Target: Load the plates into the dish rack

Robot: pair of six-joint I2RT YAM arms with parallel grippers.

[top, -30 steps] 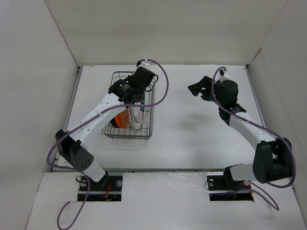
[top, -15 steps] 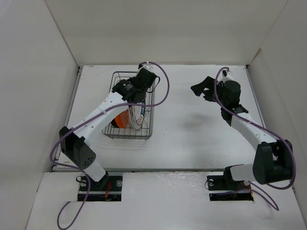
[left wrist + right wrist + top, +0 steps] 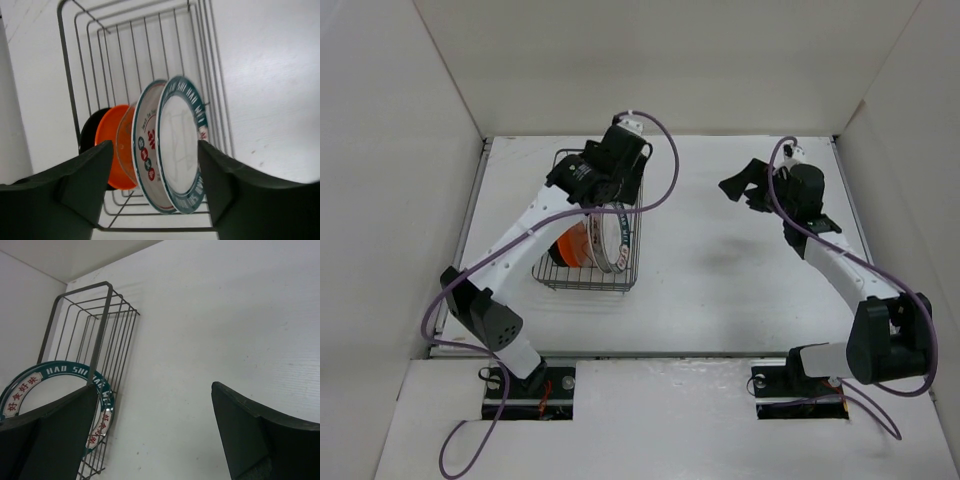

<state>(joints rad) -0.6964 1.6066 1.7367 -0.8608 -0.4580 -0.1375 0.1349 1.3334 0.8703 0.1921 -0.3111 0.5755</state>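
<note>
**Top view**
- Rack (image 3: 582,286): oblong basket of thin dark wire, on the left half of the table, long side running away from the bases.
- Table (image 3: 720,270): flat, matte white, walled in by white panels.
- Plates: round, stood on edge in the rack's near half. Orange plate (image 3: 569,246) at left, green-rim plate (image 3: 616,240) at right, the rest hard to separate from here.
- Left arm: white links reaching from the base up over the rack, purple cable (image 3: 658,175) looping off the wrist.
- Left gripper (image 3: 578,176): black, above the rack's far half.
- Right arm: bent at the elbow, forearm raised.
- Right gripper (image 3: 738,182): black, over bare table, well apart from the rack, fingers spread and empty.

**Left wrist view**
- Fingers (image 3: 75,190): dark, matte, wedge-shaped, set wide apart, clamped on nothing.
- Rack (image 3: 70,95): parallel floor wires, rounded corner, seen beyond the gap.
- Plate row, left to right: black plate (image 3: 89,131), orange plate (image 3: 107,150), glass plate (image 3: 124,145), thin-rimmed plate (image 3: 146,147), green-rim plate (image 3: 180,145). All five upright and close together.
- Black plate: small, dull.
- Orange plate: small, glossy.
- Glass plate: clear, only an edge showing.
- Thin-rimmed plate: white face with red and black marks.
- Green-rim plate: white centre, dark green band with white lettering.

**Right wrist view**
- Fingers (image 3: 50,440): dark wedges at the lower corners, apart, with only table between them.
- Rack (image 3: 102,320): end frame and side wires, at left.
- Green-rim plate (image 3: 55,371): upper arc showing inside the rack, with red characters on white patches of the band.
- Table (image 3: 225,315): faintly grained white.
</note>
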